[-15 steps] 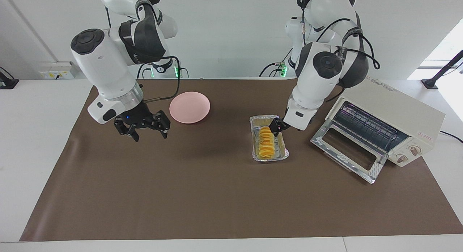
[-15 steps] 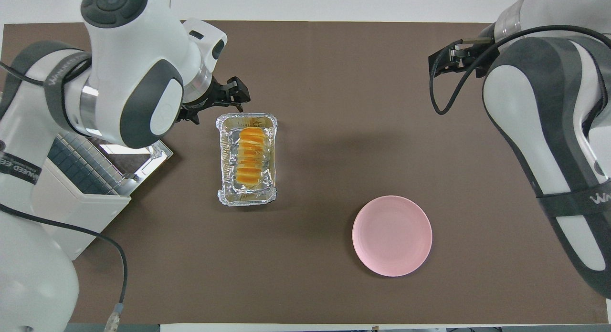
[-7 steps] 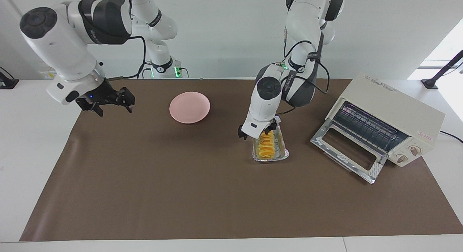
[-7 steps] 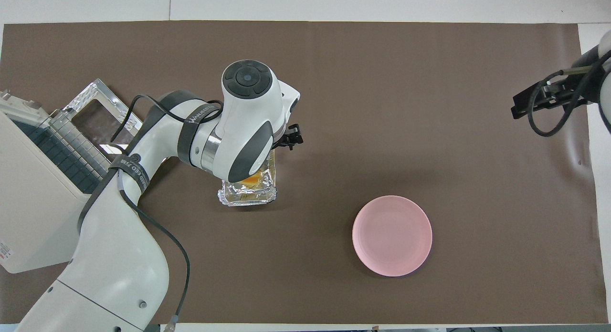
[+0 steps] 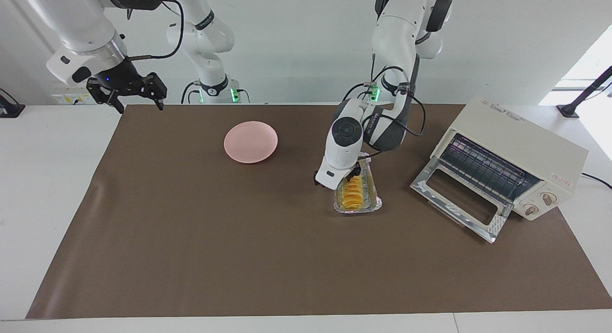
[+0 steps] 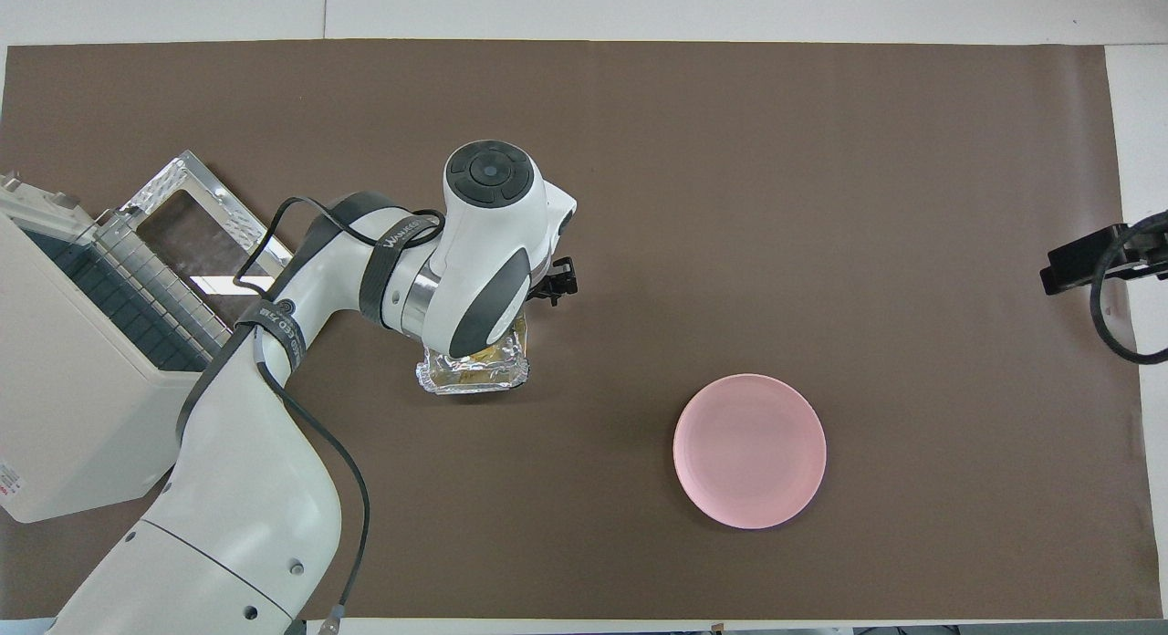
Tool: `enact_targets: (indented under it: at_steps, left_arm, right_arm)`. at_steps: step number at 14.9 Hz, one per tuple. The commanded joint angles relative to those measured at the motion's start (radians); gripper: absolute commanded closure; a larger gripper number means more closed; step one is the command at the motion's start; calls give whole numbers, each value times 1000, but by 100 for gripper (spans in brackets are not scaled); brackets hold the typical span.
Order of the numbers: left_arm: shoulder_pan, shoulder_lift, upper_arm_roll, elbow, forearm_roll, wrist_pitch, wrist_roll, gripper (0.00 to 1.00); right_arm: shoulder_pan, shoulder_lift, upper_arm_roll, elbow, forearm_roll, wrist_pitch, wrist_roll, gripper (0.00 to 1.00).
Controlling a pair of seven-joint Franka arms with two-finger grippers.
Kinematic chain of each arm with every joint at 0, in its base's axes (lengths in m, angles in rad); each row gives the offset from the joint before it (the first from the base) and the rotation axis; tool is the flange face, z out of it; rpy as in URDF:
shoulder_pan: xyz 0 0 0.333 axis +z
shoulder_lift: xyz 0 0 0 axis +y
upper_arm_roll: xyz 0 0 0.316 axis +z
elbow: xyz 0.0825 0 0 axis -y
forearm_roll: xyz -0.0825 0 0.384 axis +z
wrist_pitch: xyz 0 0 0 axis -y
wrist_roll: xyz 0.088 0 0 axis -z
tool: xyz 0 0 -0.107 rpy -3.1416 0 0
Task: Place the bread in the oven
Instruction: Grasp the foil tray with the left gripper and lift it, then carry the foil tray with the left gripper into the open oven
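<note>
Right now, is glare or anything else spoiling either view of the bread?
Facing view: window glare at the edge, away from the bread, which shows below the left gripper. Overhead view: no glare; the left arm hides most of the loaf; the foil tray glints.

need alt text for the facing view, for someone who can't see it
The left gripper is down at the bread in a foil tray beside the oven, whose door hangs open. The right gripper, open, is moving, raised over the table's edge at the right arm's end, and a pink plate lies between.

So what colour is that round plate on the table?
Pale pink all over, with no pattern. The plate shows best in the overhead view.
</note>
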Motion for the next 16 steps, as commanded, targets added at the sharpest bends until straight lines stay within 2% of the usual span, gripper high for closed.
enact_targets:
  at_steps: [1,3,4,5,9,13,16]
  left_arm:
    - [-5,-29,14,-44,16,27,3,57]
    - [-3,-29,16,-53,16,30,5,59]
    - [-5,-31,16,-57,16,23,3,83]
    - [-2,-31,16,-57,16,8,3,100]
    - [17,-32,20,-30,13,-80,5,100]
    - [92,-25,22,116,4,-261,-7,100]
    - [127,-29,61,209,-25,-302,-12,100]
  right_arm:
    - [-11,-45,-2,-102,-13,61,-8,0]
    - [-8,-31,-5,-72,-15,67,-4,0]
    - [-8,-29,-6,-70,-17,82,-7,0]
    - [-11,-28,-6,-67,-17,96,-8,0]
    - [-9,-22,-6,-21,-15,87,-7,0]
    - [-11,-28,-6,-30,-15,84,-7,0]
    - [-15,-32,-5,-39,-13,85,-5,0]
